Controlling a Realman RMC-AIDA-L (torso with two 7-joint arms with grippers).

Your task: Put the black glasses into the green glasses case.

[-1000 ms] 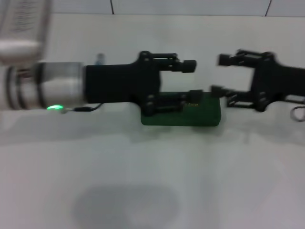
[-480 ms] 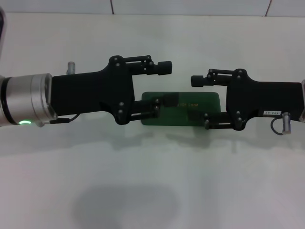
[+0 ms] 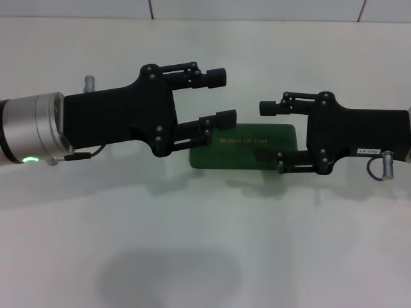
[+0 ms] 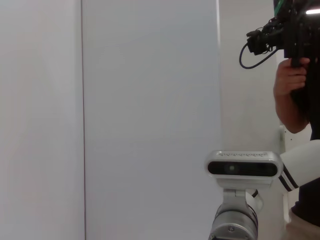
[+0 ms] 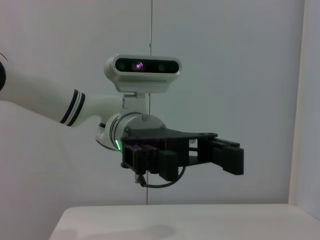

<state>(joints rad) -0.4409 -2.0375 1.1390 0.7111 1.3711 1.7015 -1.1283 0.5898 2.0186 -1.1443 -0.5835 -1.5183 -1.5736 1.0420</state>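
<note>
The green glasses case point(image 3: 239, 153) lies shut on the white table point(image 3: 192, 244), with gold lettering on its lid. The black glasses are hidden or out of view. My left gripper point(image 3: 221, 96) is open and empty, hovering over the case's left end. My right gripper point(image 3: 264, 131) is open and empty, facing it over the case's right end. The left gripper also shows in the right wrist view point(image 5: 232, 157), held above the table.
The left wrist view shows a plain wall, my right arm's wrist camera point(image 4: 243, 168) and a person point(image 4: 295, 85) holding a camera rig beyond it. A tiled wall edge point(image 3: 257, 9) runs along the table's far side.
The left gripper has drawn back left and risen, uncovering the lettering on the lid. The right gripper has moved left over the case's right end.
</note>
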